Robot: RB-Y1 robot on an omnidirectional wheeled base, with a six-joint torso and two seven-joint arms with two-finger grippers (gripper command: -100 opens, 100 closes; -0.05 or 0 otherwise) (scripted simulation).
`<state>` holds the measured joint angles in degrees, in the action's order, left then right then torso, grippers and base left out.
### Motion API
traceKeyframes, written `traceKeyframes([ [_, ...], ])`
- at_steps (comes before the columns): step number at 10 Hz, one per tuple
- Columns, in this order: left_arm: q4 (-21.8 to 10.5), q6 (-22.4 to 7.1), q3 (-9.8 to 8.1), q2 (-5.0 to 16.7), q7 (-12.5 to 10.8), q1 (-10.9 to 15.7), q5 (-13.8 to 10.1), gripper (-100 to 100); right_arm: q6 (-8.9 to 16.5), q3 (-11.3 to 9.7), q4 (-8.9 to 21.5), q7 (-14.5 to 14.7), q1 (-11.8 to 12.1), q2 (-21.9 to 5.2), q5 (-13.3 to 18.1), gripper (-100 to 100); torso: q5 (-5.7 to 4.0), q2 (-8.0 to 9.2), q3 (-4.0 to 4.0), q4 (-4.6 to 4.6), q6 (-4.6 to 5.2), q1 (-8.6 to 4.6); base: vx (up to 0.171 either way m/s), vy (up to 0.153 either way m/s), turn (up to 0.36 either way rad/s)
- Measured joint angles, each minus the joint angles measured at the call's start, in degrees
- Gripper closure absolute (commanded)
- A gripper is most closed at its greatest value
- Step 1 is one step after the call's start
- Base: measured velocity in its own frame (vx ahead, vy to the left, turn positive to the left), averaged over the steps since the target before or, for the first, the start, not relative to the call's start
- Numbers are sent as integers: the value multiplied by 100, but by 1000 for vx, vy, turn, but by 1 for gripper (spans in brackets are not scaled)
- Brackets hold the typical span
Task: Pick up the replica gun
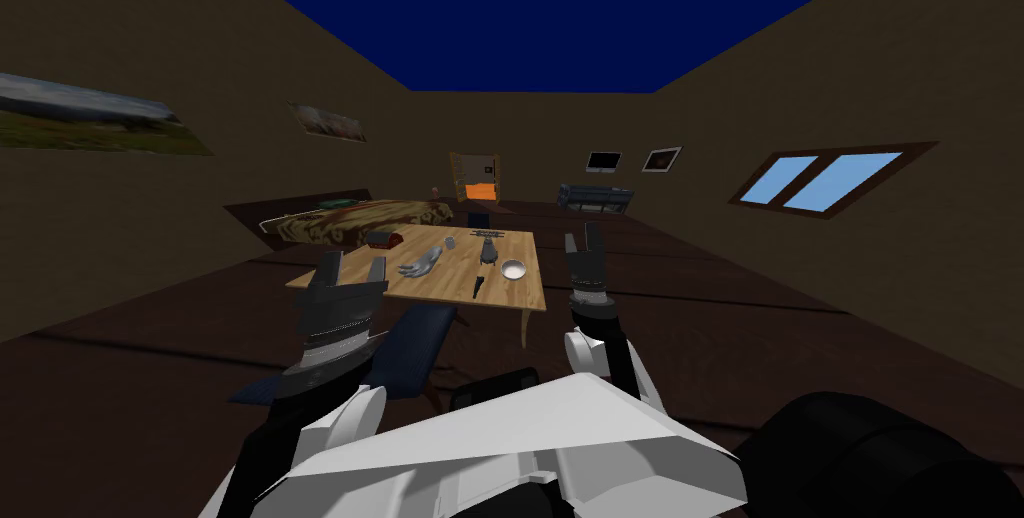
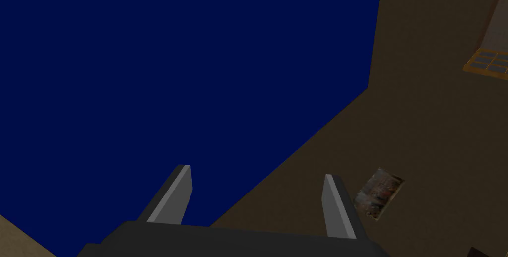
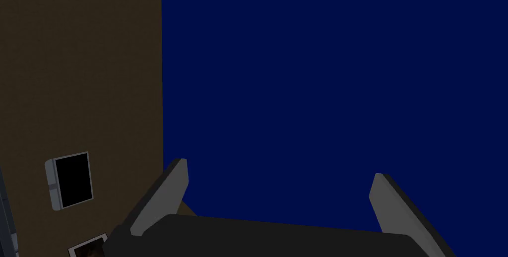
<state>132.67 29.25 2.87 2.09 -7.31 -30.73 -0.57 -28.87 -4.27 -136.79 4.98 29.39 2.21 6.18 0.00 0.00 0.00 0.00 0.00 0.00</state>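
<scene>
I'm holding left gripper (image 1: pixel 352 264) and right gripper (image 1: pixel 582 238) high, fingers spread, probably clear for approach; gun (image 1: pixel 487 248) lies ahead on the table (image 1: pixel 435 289).

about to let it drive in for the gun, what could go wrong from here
Driving straight in could hit the dark blue chair standing between me and the light wooden table. A pale grey curved piece, a long dark piece and a small white bowl lie close together there; I cannot tell which is the gun, so a wrong pick is possible.
</scene>
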Motion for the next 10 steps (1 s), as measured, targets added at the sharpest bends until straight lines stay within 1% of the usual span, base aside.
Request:
traceKeyframes([
  [2, -50, -126, -56, 239, -51, 95, -47, -100, 0, 0, 0, 0, 0, 0, 0, 0, 0, -2, -1, -1, 0, 1, 5, -6, 42],
  [3, -110, -234, -129, 395, -120, 173, -108, -100, 0, 0, 0, 0, 0, 0, 0, 0, 0, -4, -2, -1, 0, 0, 5, -15, 52],
  [4, -170, -338, -163, 493, -177, 235, -149, -100, 0, 0, 0, 0, 0, 0, 0, 0, 0, -4, -2, -1, 0, -3, -1, -19, 38],
  [5, -188, -470, -200, 566, -230, 299, -193, -100, 0, 0, 0, 0, 0, 0, 0, 0, -1, -2, -1, 0, 0, -5, -3, -27, 35],
  [8, -451, -801, -317, 703, -405, 572, -335, -100, 0, 0, 0, 0, 0, 0, 0, 0, -3, -4, -2, -1, 0, -12, 4, -37, 31],
  [10, -582, -1115, -424, 770, -574, 761, -465, -100, 0, 0, 0, 0, 0, 0, 0, 0, -3, -2, -1, -1, 0, -16, -1, -47, 21],
])
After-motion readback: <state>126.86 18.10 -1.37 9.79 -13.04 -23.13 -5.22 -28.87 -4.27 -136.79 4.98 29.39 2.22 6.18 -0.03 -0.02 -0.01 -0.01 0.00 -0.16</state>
